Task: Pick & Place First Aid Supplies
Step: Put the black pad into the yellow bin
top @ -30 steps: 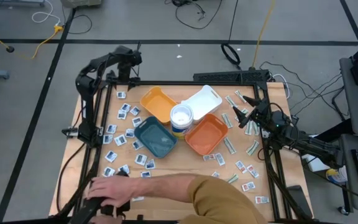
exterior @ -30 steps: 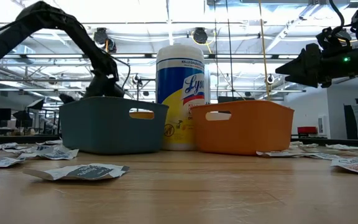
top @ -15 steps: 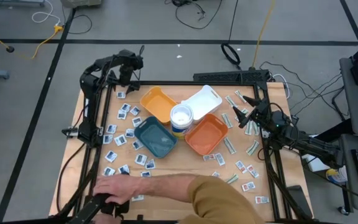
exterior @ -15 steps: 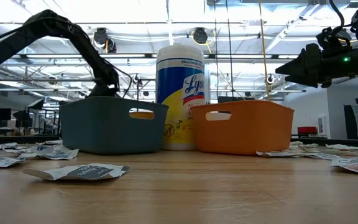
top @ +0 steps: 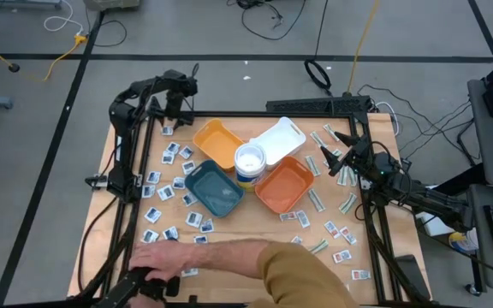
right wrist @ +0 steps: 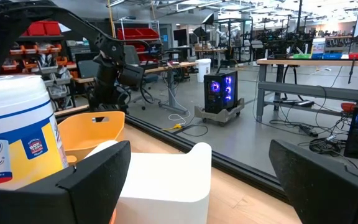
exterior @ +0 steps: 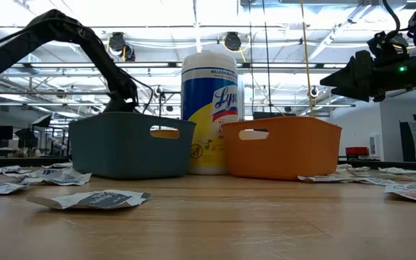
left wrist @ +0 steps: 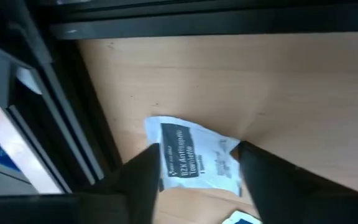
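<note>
Partly open, left claw [left wrist: 194, 177] straddles a white packet [left wrist: 194, 157].

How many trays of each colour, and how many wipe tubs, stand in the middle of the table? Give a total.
Yellow tray: 1
White tray: 1
Blue tray: 1
Orange tray: 1
Wipe tub: 1
Total: 5

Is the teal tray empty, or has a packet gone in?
Empty: the teal tray shows only bare floor in the high view; white packets lie scattered around it.
</note>
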Controlling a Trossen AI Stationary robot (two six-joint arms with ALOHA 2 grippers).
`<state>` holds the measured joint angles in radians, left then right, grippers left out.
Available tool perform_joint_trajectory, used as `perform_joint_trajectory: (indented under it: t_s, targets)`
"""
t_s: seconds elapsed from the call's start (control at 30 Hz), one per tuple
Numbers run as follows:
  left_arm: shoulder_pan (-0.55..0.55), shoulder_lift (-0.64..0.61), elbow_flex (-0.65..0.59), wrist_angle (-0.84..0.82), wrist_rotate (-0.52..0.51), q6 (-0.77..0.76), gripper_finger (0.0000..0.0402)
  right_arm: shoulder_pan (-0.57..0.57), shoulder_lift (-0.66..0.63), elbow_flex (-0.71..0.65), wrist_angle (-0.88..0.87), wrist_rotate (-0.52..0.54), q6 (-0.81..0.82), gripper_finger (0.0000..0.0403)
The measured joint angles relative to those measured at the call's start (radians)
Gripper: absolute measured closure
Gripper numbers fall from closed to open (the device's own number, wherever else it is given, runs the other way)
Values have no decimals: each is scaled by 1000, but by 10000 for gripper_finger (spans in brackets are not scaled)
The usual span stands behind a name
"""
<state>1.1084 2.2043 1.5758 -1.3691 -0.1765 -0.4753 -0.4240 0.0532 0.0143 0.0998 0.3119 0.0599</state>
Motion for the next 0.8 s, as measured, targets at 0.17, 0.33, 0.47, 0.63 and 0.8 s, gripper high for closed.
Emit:
perform_joint_trajectory:
  t_s: [0.17, 0.33, 0.47, 0.63, 0.8]
  targets:
    - [0, 3, -3, -3, 24, 3, 303, 0, 0, 0, 0, 0, 0, 26]
    - [0, 6, -5, -14, 31, 18, 388, 0, 0, 0, 0, 0, 0, 26]
    - [1, 7, -5, -16, 30, 22, 392, 0, 0, 0, 0, 0, 0, 26]
    - [1, -10, -5, -10, 33, 31, 398, 0, 0, 0, 0, 0, 0, 26]
    - [4, -104, -4, 6, 46, 26, 399, 0, 0, 0, 0, 0, 0, 26]
